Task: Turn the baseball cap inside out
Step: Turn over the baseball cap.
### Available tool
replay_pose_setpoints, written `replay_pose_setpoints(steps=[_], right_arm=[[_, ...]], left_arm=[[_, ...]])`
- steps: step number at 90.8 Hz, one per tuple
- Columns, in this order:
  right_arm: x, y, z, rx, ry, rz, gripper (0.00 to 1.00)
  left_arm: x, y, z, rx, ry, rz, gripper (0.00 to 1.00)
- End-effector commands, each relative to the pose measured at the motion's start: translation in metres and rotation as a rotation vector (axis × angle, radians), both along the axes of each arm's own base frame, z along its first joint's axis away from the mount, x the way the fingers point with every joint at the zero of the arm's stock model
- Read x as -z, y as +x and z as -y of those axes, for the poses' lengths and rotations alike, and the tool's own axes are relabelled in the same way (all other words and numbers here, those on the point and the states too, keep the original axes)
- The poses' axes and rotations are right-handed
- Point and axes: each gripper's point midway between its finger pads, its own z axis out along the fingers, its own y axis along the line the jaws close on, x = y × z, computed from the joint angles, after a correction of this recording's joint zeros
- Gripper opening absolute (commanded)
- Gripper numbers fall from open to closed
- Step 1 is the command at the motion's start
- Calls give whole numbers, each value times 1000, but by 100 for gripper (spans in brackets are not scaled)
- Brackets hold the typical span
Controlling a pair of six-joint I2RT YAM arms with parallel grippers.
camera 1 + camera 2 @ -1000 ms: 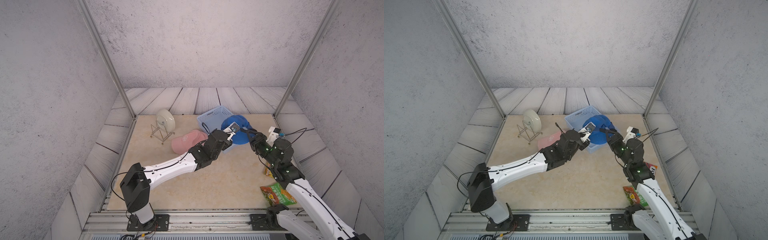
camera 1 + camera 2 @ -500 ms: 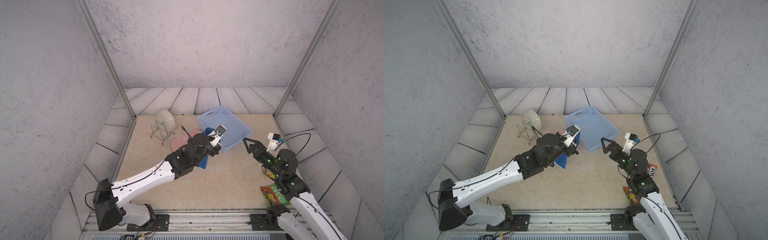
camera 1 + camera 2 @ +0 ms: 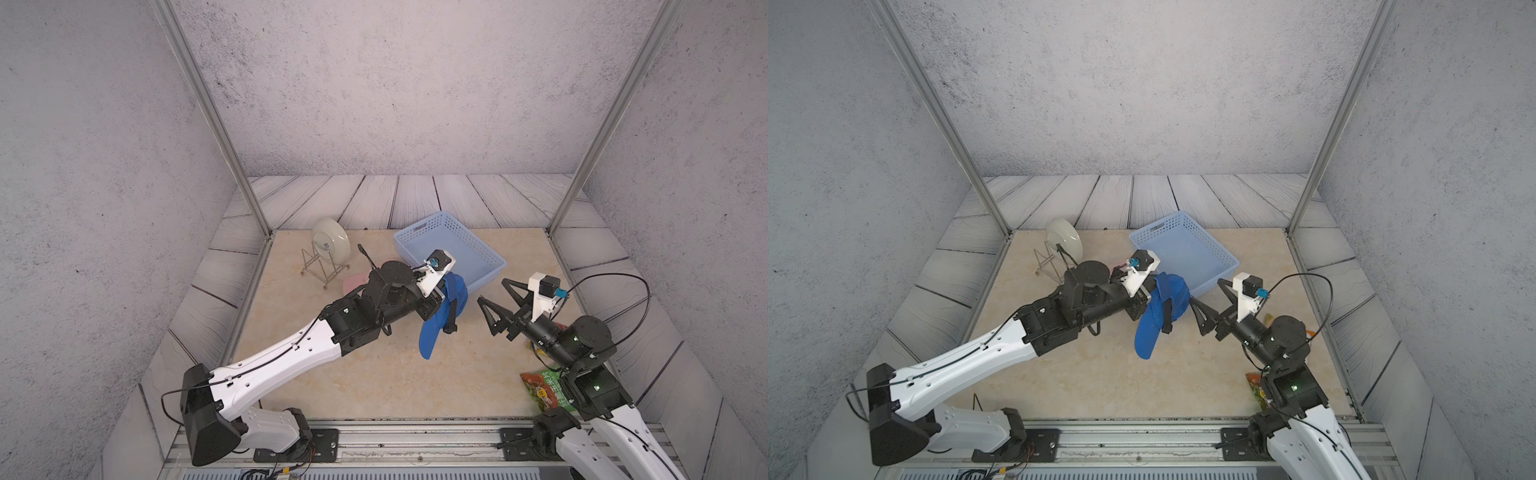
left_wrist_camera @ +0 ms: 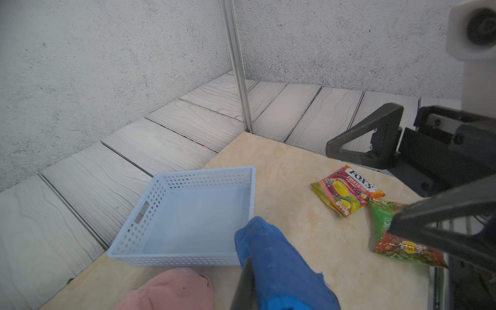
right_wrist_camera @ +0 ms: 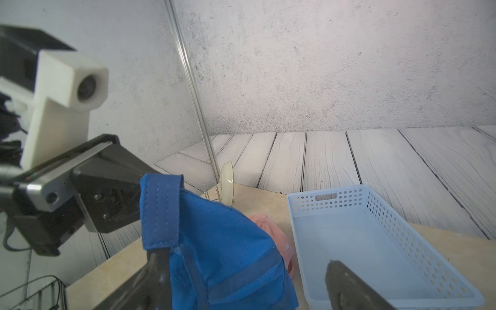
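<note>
The blue baseball cap (image 3: 432, 328) (image 3: 1165, 301) hangs in the air in front of the basket, brim pointing down. My left gripper (image 3: 441, 296) (image 3: 1148, 297) is shut on its rear edge by the strap, and the cloth hides the fingertips. In the left wrist view the cap (image 4: 279, 268) drapes over one dark finger (image 4: 244, 281). My right gripper (image 3: 492, 291) (image 3: 1206, 292) stands open just right of the cap. In the right wrist view the cap's crown (image 5: 220, 241) with its seam bands lies beyond the spread fingers (image 5: 157, 271).
A pale blue basket (image 3: 419, 224) (image 4: 166, 182) sits behind the cap. A pink cap (image 3: 353, 282) (image 5: 271, 233) lies to its left, near a plate on a wire rack (image 3: 331, 246). Snack bags (image 3: 544, 390) (image 4: 346, 190) lie by the right arm's base.
The right gripper opened wider and drew back from the basket. The left arm carried the cap from above the basket toward the front and holds it hanging.
</note>
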Motion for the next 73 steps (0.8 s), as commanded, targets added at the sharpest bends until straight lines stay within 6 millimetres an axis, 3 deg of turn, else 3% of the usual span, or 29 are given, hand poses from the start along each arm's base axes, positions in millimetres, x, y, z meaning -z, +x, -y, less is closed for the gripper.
replay_pose_setpoints(steps=[1,17,45,64,73], right_arm=[[-19,-6,-10,-3,-97,141,100],[-24,-10,-35,-3,-162,210,100],[-28,0,-64,121,-246,363,100],[-26,18,-58,286,-290,392,100],[-25,20,-56,306,-307,401,95]], left_arm=[[-15,-4,6,29,-59,-53,0],[-11,-3,-1,-9,-49,-93,0],[-17,1,-10,-73,-100,-140,0],[-17,2,-16,-101,-99,-146,0],[-14,3,-21,-126,-84,-148,0]])
